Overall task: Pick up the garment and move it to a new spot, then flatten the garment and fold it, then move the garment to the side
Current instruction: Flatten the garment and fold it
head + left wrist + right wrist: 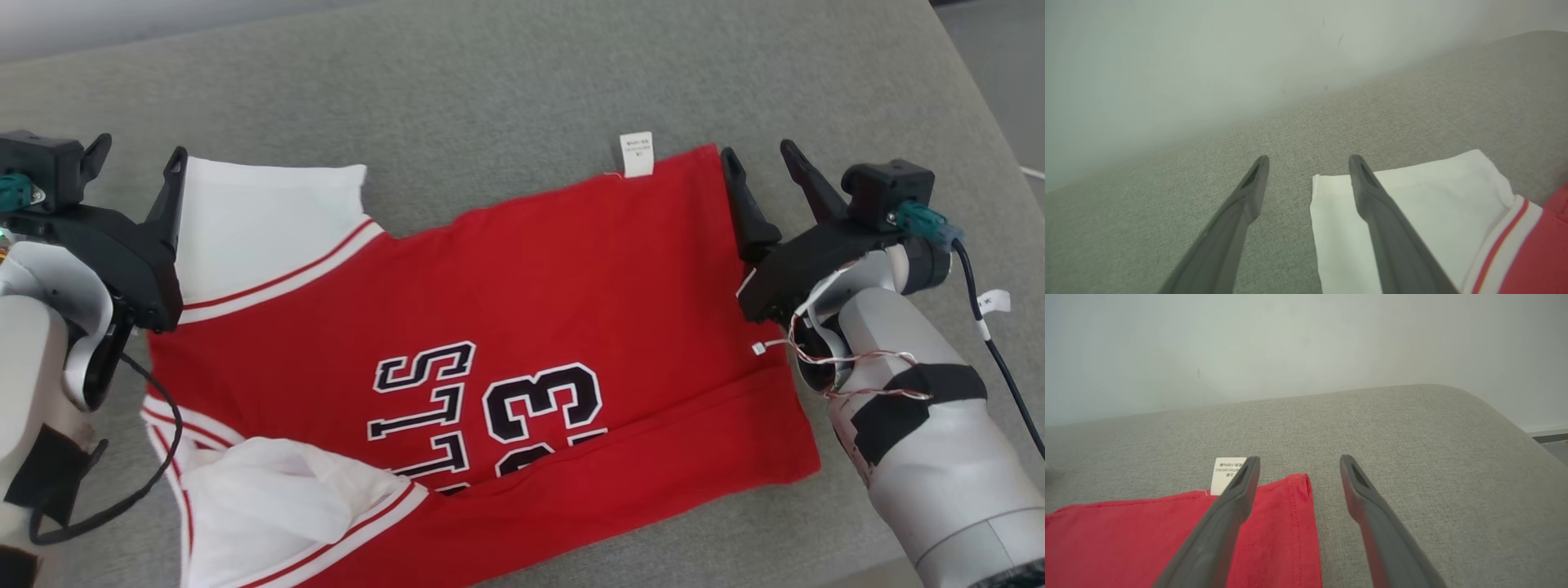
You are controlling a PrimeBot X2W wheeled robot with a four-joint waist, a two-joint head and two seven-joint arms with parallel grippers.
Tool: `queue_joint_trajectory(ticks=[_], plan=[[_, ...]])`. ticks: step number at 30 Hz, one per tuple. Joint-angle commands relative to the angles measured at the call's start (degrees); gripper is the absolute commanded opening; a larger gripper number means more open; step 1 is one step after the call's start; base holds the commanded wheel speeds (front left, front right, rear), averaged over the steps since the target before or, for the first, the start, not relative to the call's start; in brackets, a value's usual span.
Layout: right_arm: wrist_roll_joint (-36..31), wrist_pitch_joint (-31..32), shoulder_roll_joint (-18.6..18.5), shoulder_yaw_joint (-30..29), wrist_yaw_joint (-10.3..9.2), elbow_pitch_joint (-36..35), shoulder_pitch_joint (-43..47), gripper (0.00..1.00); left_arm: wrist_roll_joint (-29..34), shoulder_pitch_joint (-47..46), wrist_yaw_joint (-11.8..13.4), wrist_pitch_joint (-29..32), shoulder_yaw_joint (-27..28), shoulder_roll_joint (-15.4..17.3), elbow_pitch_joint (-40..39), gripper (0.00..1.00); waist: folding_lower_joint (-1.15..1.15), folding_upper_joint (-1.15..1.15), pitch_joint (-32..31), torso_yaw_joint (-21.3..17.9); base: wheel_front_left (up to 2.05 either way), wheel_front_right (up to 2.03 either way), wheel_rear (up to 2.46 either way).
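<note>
garment (571, 269) between left gripper (140, 149) and right gripper (758, 149)

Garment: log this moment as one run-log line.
garment: lying on grey surface | left gripper: open, straddling white sleeve edge | right gripper: open, straddling red corner

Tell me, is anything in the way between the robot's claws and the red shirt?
No, nothing visible. The open left gripper sits over the edge of the shirt at its white sleeve. The open right gripper sits over its red corner near the label. Grey cushion lies around them.
</note>
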Motion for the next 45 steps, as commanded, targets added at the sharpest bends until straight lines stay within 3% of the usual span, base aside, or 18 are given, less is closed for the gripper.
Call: queue_joint_trajectory(ticks=[1,10,28,29,30,31,32,33,45], plan=[[0.3,-0.3,0.5,0.3,-0.14,0.1,-0.7,1.00,-0.5,-0.8,0.1,-0.1,-0.2,0.2,0.3,1.00,-0.02,-0.02,2.8,-2.7,0.00,0.00,0.00],[3.7,-0.4,1.2,5.8,-0.14,5.0,-5.4,1.00,-3.5,-5.2,0.1,0.1,-5.1,1.7,8.1,1.00,-0.02,-0.02,4.7,-3.4,0.00,0.00,0.00],[9.6,1.3,1.8,12.5,-0.14,12.1,-12.2,1.00,-8.5,-11.4,0.1,-0.2,-12.2,-0.1,15.2,1.00,-0.02,-0.02,7.2,-1.5,0.00,0.00,0.00],[9.8,1.6,1.9,12.8,-0.14,12.5,-12.4,0.81,-9.0,-11.6,0.1,0.0,-12.6,-0.2,15.5,1.00,-0.02,-0.02,7.3,-1.4,0.00,0.00,0.00],[10.1,2.1,2.0,13.3,-0.14,12.8,-12.6,0.45,-9.7,-11.6,0.1,0.4,-13.0,-0.5,15.8,0.97,-0.02,-0.02,7.3,-1.2,0.00,0.00,0.00],[10.4,2.2,2.0,13.6,-0.14,13.0,-12.9,0.35,-10.6,-11.6,0.1,0.9,-13.4,-0.9,16.1,0.64,-0.02,-0.02,7.4,-1.1,0.00,0.00,0.00],[10.6,2.4,1.9,14.0,-0.15,13.1,-13.3,0.00,-11.3,-11.6,0.1,1.6,-13.9,-1.1,16.2,0.13,-0.02,-0.02,7.4,-0.9,0.00,0.00,0.00],[10.9,2.5,1.8,14.3,-0.14,13.3,-13.6,0.00,-11.5,-11.7,0.1,1.7,-14.6,-1.2,15.8,0.00,-0.02,-0.02,7.5,-0.8,0.00,0.00,0.00],[13.6,-0.7,-0.4,17.2,-0.14,14.1,-13.3,0.00,-16.9,-12.0,0.1,-6.0,-17.4,-1.2,14.1,0.00,-0.02,-0.02,2.8,1.6,0.00,0.00,0.00]])
